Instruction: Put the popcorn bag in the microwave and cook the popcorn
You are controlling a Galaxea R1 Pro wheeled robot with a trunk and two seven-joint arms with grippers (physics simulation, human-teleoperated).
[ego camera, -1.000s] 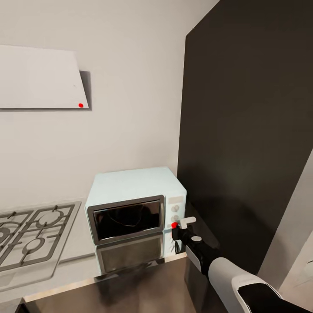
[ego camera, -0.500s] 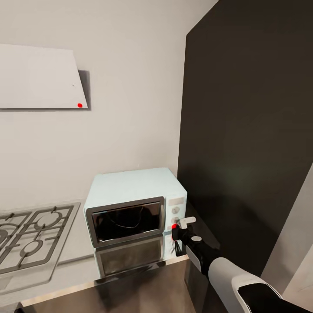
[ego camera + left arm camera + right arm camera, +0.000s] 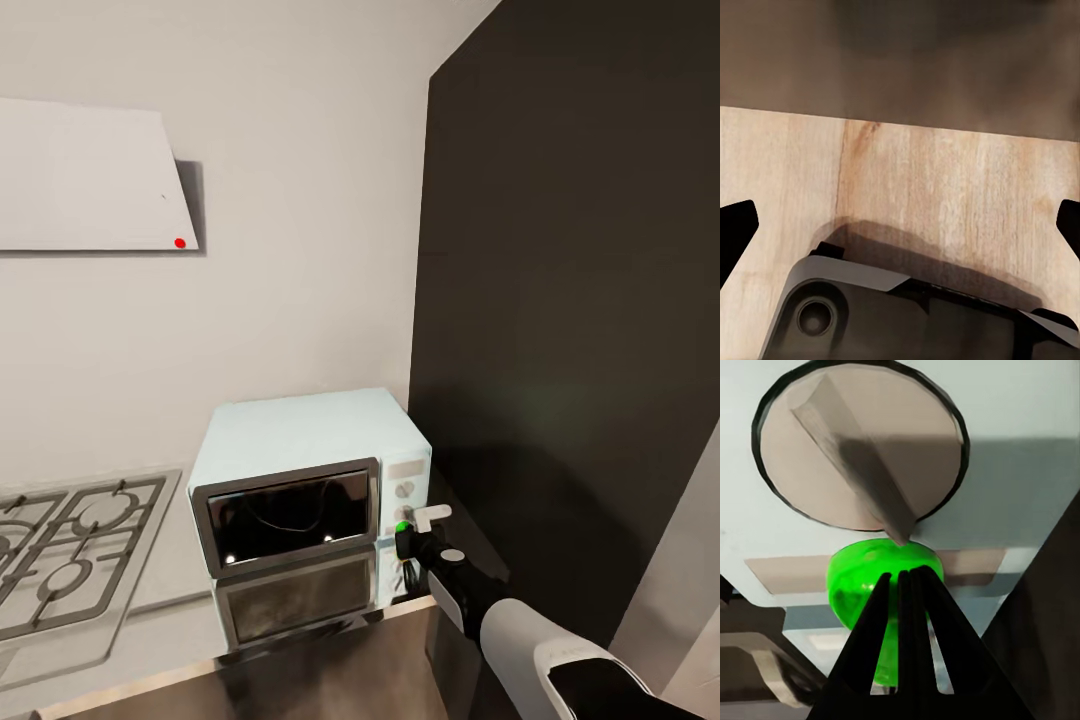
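The pale mint-blue microwave (image 3: pixel 300 430) stands on the grey countertop (image 3: pixel 170 610) with its dark glass door (image 3: pixel 290 515) closed. Two small bright spots glow low inside it. Behind the glass only a faint curved outline shows, so the popcorn bag and the popcorn are hidden. My right gripper (image 3: pixel 403 527) is shut, its tips against a green-lit button (image 3: pixel 855 585) just below a cream knob (image 3: pixel 862 450) on the panel; the right wrist view shows this gripper (image 3: pixel 904 577) up close. My left gripper (image 3: pixel 900 225) hangs wide open and empty over a wooden floor.
A tall dark cabinet (image 3: pixel 570 300) rises right beside the microwave. A gas hob (image 3: pixel 60 560) lies to its left under a slanted white hood (image 3: pixel 90 180). In the left wrist view the robot's dark base (image 3: pixel 907 315) sits on the wooden floor (image 3: pixel 945 187).
The button at my right gripper's tips turned from red to green, and two bright spots appeared inside the microwave. The head view drifted slightly; the arm hardly moved.
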